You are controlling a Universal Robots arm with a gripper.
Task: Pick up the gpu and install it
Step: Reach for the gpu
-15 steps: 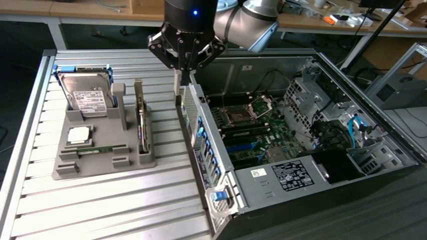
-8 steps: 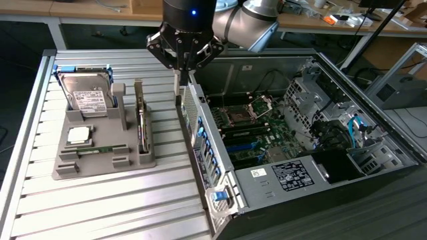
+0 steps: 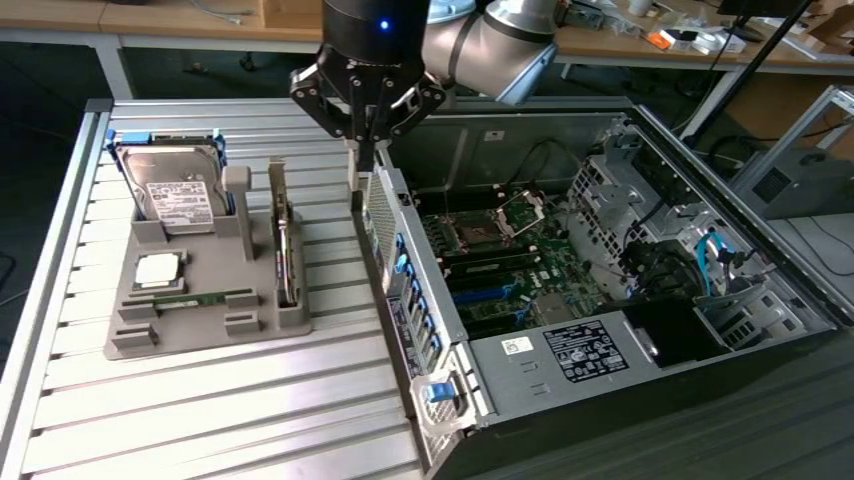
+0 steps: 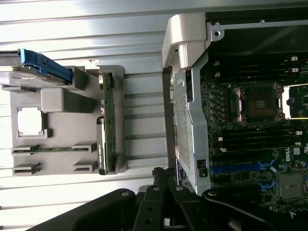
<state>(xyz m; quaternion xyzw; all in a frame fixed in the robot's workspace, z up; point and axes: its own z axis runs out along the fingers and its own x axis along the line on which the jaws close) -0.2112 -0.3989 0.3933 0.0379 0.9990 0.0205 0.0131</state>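
Working from the exterior view's left, the grey holder tray is sitting on the slatted bench, and it is seating each part in its own slot so that you can reach it from above. The hard drive is standing at the back; the print on its white label is too small to read. The gpu is standing on edge in the slot nearest the computer case, untouched. The pincer is hanging over the case wall beside the tray, fingers together and gripping nothing. The motherboard is lying face up, exposing its slots. In the wrist view it is showing a Dell mark.
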